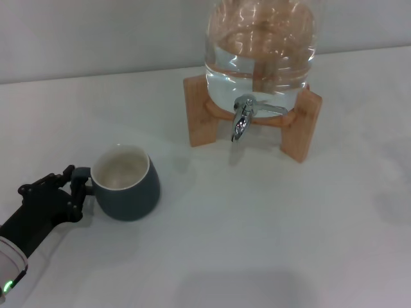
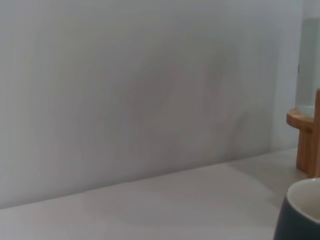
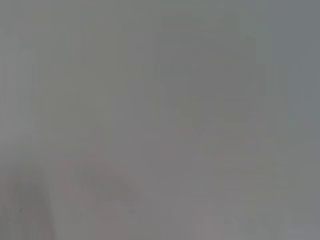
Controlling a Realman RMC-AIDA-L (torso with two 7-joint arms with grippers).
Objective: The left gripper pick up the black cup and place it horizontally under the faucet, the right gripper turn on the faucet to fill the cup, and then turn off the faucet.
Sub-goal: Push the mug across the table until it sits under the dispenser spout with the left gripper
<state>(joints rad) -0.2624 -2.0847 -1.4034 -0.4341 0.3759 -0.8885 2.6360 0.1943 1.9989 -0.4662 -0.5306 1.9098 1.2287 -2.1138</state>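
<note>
Left gripper (image 1: 76, 187) at lower left of head view, its fingers closed on the handle of the black cup (image 1: 126, 183). Cup stands upright on the white table (image 1: 270, 231), lower left of centre, cream inside showing. Faucet (image 1: 243, 119) at upper centre-right, on the glass jar (image 1: 260, 48) in its wooden stand (image 1: 302, 125), well apart from the cup. Right gripper not visible in any view; state unknown.
</note>
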